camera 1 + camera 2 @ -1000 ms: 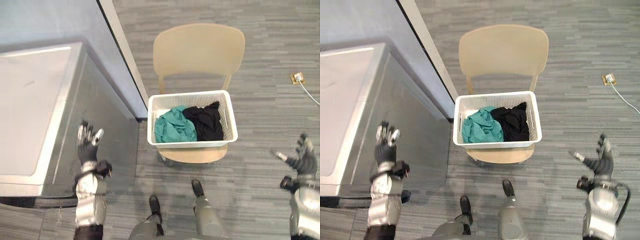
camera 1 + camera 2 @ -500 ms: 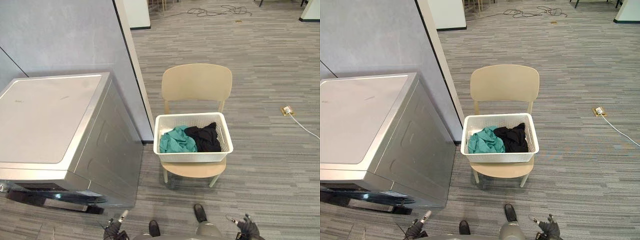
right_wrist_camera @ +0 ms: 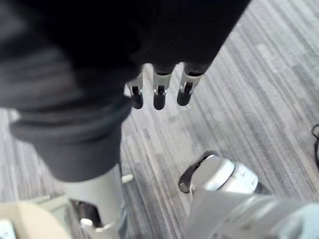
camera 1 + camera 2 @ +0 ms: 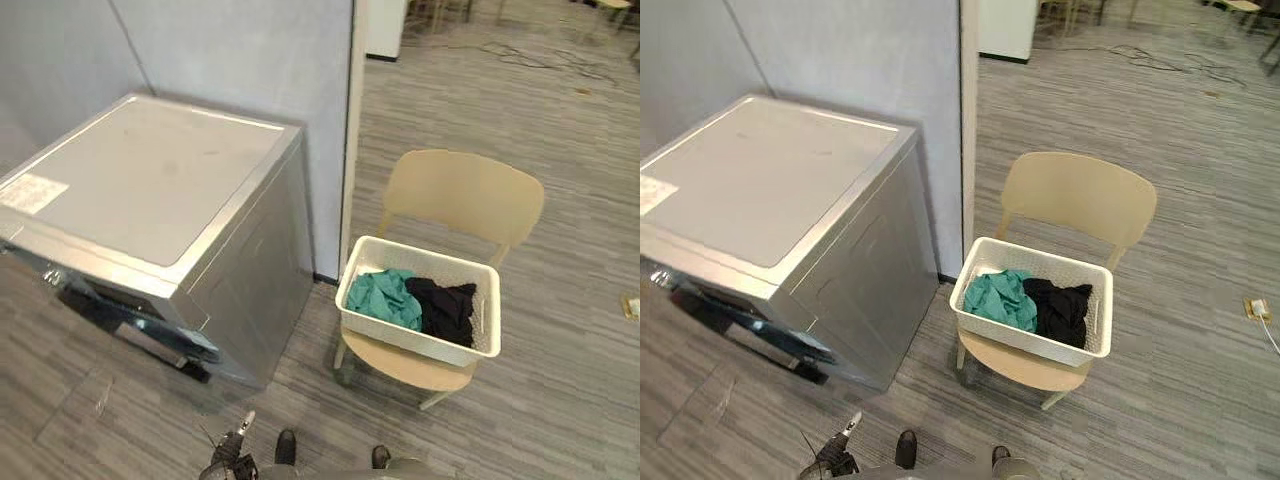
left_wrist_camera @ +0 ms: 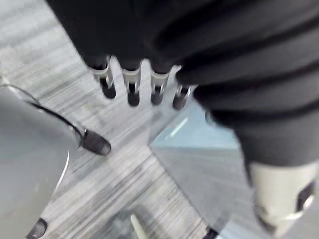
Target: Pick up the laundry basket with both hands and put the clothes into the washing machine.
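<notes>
The fingers of my left hand (image 5: 132, 89) and my right hand (image 3: 159, 94) are released and straight above the floor (image 4: 560, 420), grasping nothing. The laundry basket (image 4: 415, 338) with teal and black clothes (image 4: 388, 298) sits on the chair (image 4: 465, 195), beside the washing machine (image 4: 150, 190).

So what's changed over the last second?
Both arms dropped: the left hand and right hand, raised a second ago, now hang low, open and empty. The view swung, so the camera moved. The laundry basket with its clothes stays on the chair beside the washing machine, untouched.
</notes>
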